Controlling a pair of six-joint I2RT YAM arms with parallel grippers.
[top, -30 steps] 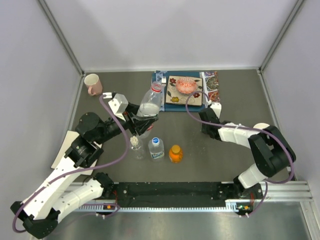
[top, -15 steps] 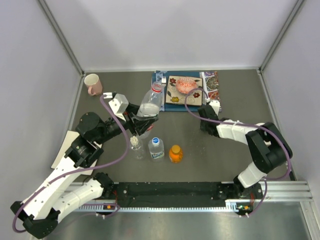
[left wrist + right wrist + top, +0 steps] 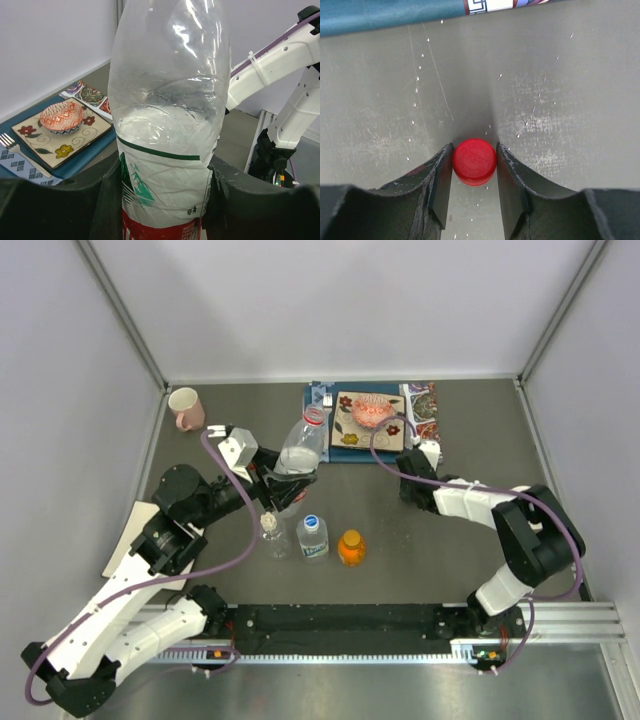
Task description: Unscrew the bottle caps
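Note:
My left gripper (image 3: 283, 485) is shut on the clear bottle with the red label (image 3: 302, 447) and holds it tilted above the table; its open neck (image 3: 314, 416) points toward the back. The label fills the left wrist view (image 3: 165, 185) between both fingers. My right gripper (image 3: 408, 480) is opening around the red cap (image 3: 474, 161), low over the grey table near the placemat's front edge. The plain clear bottle with white cap (image 3: 270, 532), the blue-labelled bottle with blue cap (image 3: 312, 535) and the short orange bottle with orange cap (image 3: 350, 546) stand upright in a row at the front centre.
A blue placemat (image 3: 322, 450) at the back holds a patterned plate (image 3: 345, 432), a red bowl (image 3: 370, 412) and a fork (image 3: 326, 398). A pink mug (image 3: 185, 407) stands at the back left. A white sheet (image 3: 122, 545) lies under my left arm.
My right gripper has shifted slightly left and toward the placemat with the red cap in it. My left gripper and its bottle have not moved.

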